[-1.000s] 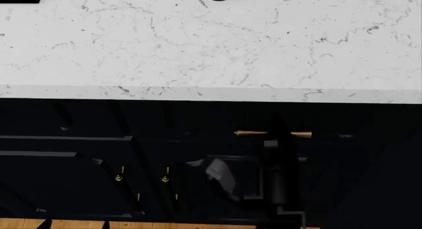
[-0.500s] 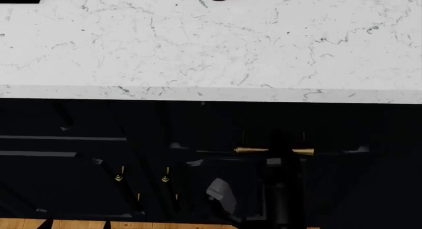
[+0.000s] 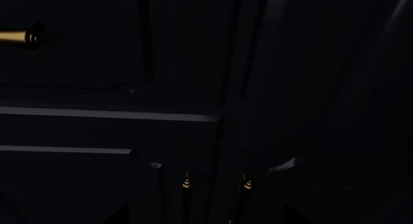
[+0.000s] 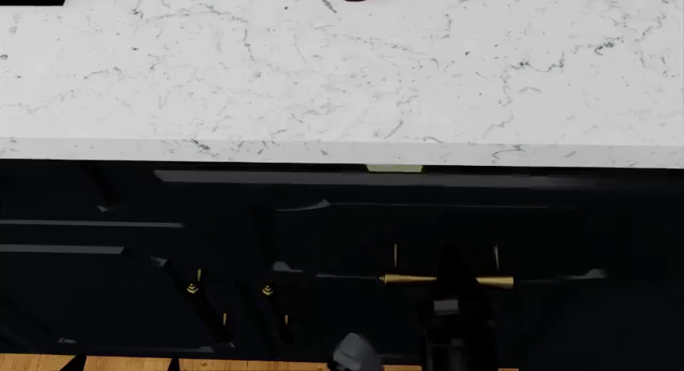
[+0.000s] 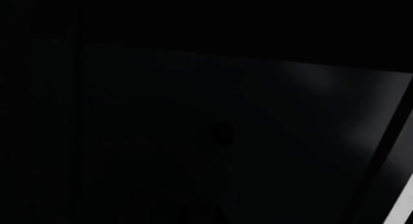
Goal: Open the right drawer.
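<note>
a simulated home kitchen. a white marble-look countertop (image 4: 342, 74) with grey veining runs across the head view, above black cabinetry. below it sit black panelled cabinet doors (image 4: 96, 283) with small brass knobs (image 4: 192, 288), a drawer's slim brass bar handle (image 4: 447, 280), and a strip of wooden floor (image 4: 128, 363).

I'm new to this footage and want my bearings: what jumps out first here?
The white marble countertop fills the upper half of the head view. Below it, against black cabinetry, the slim brass bar handle of the right drawer gleams at lower centre-right, its middle crossed by the dark right arm. Two small brass knobs glint at lower left.
</note>
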